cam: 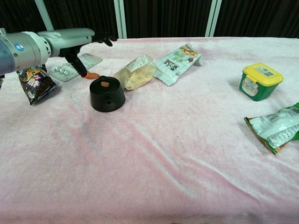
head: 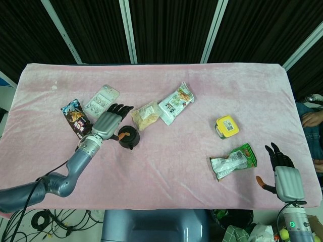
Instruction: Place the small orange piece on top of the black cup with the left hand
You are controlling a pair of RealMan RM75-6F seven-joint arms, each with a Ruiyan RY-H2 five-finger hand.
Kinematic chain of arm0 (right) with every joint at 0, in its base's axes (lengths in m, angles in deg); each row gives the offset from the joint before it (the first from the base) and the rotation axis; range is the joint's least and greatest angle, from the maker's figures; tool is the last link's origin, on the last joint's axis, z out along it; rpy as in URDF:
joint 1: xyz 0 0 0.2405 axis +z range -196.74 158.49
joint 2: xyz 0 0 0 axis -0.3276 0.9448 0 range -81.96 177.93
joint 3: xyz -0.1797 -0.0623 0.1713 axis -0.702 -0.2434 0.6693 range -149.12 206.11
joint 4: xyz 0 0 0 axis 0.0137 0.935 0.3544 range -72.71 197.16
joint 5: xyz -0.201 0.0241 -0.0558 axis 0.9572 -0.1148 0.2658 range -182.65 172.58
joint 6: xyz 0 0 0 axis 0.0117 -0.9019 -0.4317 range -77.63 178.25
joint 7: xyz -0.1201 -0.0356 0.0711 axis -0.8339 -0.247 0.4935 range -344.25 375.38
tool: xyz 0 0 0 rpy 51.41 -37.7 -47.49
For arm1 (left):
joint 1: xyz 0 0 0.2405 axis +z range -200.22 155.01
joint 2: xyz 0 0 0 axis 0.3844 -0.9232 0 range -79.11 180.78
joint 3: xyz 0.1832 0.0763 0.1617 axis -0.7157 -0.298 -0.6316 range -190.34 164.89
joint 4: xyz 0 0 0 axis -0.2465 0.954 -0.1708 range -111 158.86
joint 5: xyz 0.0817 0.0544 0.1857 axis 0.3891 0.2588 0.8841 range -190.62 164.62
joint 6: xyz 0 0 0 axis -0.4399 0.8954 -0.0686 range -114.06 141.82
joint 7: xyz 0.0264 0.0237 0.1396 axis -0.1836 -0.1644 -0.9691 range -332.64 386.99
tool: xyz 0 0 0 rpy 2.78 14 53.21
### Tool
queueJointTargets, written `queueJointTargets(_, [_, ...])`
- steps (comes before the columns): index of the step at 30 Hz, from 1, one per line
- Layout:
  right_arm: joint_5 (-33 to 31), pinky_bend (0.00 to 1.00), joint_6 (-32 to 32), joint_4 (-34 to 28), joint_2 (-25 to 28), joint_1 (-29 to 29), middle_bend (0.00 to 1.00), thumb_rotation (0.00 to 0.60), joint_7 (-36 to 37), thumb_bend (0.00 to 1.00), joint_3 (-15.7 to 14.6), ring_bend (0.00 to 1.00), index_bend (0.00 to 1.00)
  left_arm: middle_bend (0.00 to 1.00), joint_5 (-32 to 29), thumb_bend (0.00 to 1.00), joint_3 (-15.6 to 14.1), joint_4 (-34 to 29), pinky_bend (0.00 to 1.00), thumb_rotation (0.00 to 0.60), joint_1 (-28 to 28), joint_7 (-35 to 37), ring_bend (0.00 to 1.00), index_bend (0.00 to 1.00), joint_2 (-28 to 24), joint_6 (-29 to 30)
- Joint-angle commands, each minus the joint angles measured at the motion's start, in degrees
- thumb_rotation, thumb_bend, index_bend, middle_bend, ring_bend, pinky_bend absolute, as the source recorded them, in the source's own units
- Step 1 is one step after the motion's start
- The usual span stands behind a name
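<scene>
1. Pink cloth [cam: 154,154] covers the whole table; at its 9 o'clock side lie a dark snack bag [cam: 35,84] and a clear blister pack [cam: 70,69].
2. Left hand [head: 107,122] hovers just at 9 o'clock of the cup [cam: 107,94], fingers spread, grasping nothing; its orange thumb tip sits near the cup's rim but apart from it.
3. Orange piece [cam: 105,84] lies on the cup's flat top, roughly centred, free of the hand.
4. Risk, as I judge it: the piece is small and loose, so a thumb or finger brushing the cup as the hand pulls away could knock it off or shove the cup.
5. At 1 o'clock of the cup sit a pale snack bag [cam: 135,72] and a green-white packet [cam: 180,60], close enough to snag a wide sweep.
6. Right hand [head: 284,176] hovers at the table's 4 o'clock edge, fingers apart, empty, well away from everything.
</scene>
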Motion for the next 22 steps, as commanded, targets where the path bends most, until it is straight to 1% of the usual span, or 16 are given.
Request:
queueJointTargets(1, [-0.08, 0.16, 0.00, 0.03, -0.05, -0.01, 0.01, 0.600, -0.05, 0.17, 0.01, 0.14, 0.05, 0.07, 1.31, 0.29, 0.19, -7.08, 0.00, 0.600, 3.59, 0.40, 0.00, 0.03, -6.52, 4.79])
queueJointTargets(4, [-0.24, 0.16, -0.02, 0.02, -0.10, -0.02, 0.01, 0.600, -0.12, 0.17, 0.06, 0.14, 0.05, 0.07, 1.79, 0.29, -1.54, -12.40, 0.00, 0.600, 6.75, -2.19, 0.00, 0.09, -11.73, 8.34])
queueJointTargets(6, [-0.29, 0.16, -0.05, 0.02, -0.10, -0.04, 0.01, 0.600, -0.24, 0.17, 0.07, 0.14, 0.05, 0.07, 1.78, 0.29, -3.02, -16.37, 0.00, 0.600, 9.19, -3.85, 0.00, 0.11, -15.19, 10.74])
queueJointTargets(7, [-0.31, 0.16, -0.07, 0.01, -0.11, -0.04, 0.01, 0.600, -0.27, 0.17, 0.07, 0.14, 0.05, 0.07, 1.71, 0.29, -3.46, -17.37, 0.00, 0.600, 9.85, -4.24, 0.00, 0.11, -16.10, 11.30])
queueJointTargets(10, [-0.39, 0.16, -0.20, -0.02, -0.14, -0.10, 0.01, 0.600, -0.38, 0.17, 0.12, 0.14, 0.05, 0.07, 1.13, 0.29, -6.40, -23.27, 0.00, 0.600, 14.15, -6.32, 0.00, 0.13, -21.69, 14.81])
queueJointTargets(13, [-0.35, 0.16, -0.23, -0.02, -0.17, -0.10, 0.01, 0.600, -0.52, 0.17, 0.09, 0.14, 0.05, 0.07, 1.12, 0.29, -9.12, -26.99, 0.00, 0.600, 17.81, -7.07, 0.00, 0.14, -25.75, 17.46])
queueJointTargets(17, [-0.13, 0.16, -0.35, -0.02, -0.20, -0.12, 0.01, 0.600, -0.53, 0.17, 0.03, 0.14, 0.05, 0.07, 3.31, 0.29, -11.47, -28.02, 0.00, 0.600, 21.33, -4.87, 0.00, 0.17, -27.85, 19.88])
queueJointTargets(22, [0.28, 0.16, -0.53, 0.01, -0.21, -0.17, 0.01, 0.600, -0.28, 0.17, -0.07, 0.14, 0.05, 0.09, 12.50, 0.29, -14.90, -25.42, 0.00, 0.600, 26.12, 2.35, 0.00, 0.18, -28.39, 24.21])
